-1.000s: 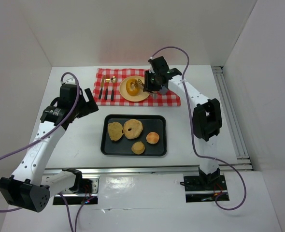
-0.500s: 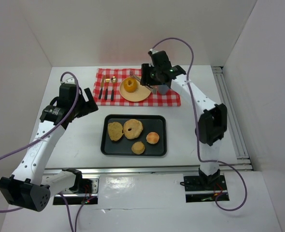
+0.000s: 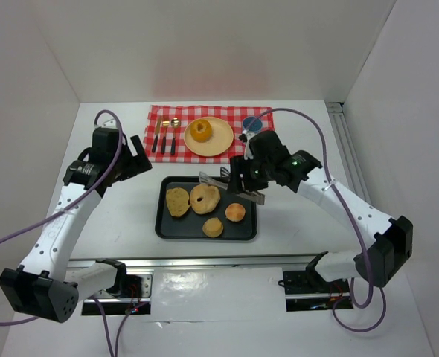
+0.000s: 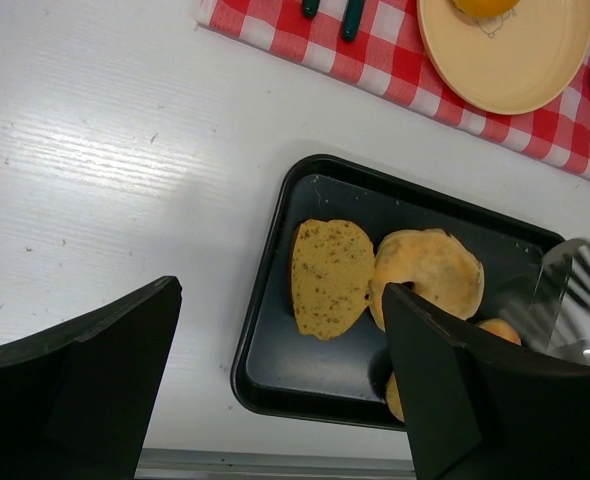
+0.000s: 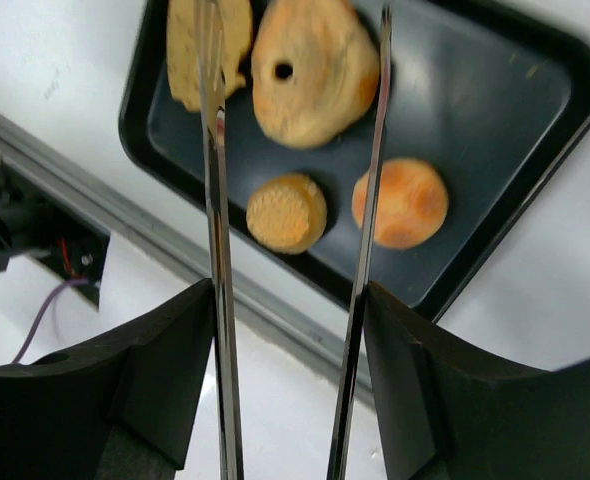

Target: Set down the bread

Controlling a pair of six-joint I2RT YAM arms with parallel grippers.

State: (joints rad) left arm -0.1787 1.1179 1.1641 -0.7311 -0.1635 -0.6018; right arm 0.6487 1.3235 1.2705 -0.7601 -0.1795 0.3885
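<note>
Right gripper: we see the right gripper (image 5: 297, 40), fitted with two long metal prongs, swung back from the far edge of the white table (image 3: 115, 223) to hang above the black rectangular tray (image 3: 245, 232). Moments ago it was down at the plate. Its prongs stand spread with nothing between them.
Placed bread: the golden ring-shaped bread (image 3: 200, 131) now lies by itself on the round pale-yellow plate (image 3: 221, 143), at the middle of the table's far edge, free of the gripper.
What that tells us: we judge one placement finished and the arm lining up for another piece. Whether more must go across, the task line does not say.
Still on the tray: a flat oval seeded slice (image 3: 177, 201) lies by the left rim, with a large round bread with a small hole (image 3: 205, 198) right against it. A small glazed bun (image 3: 235, 212) and a small pale round biscuit (image 3: 213, 227) sit toward the near rim.
Left gripper: the left gripper (image 4: 283, 300) hovers over the table's left side, its dark fingers wide apart and empty.
Around the plate: a red-and-white checked cloth (image 3: 160, 115) lies under it, dark-handled cutlery (image 3: 163, 141) to its left, a small blue round object (image 3: 251, 121) to its right.
In the way: we see little. The slice and the holed bread crowd each other, so a prong could nudge one while reaching for the other.
</note>
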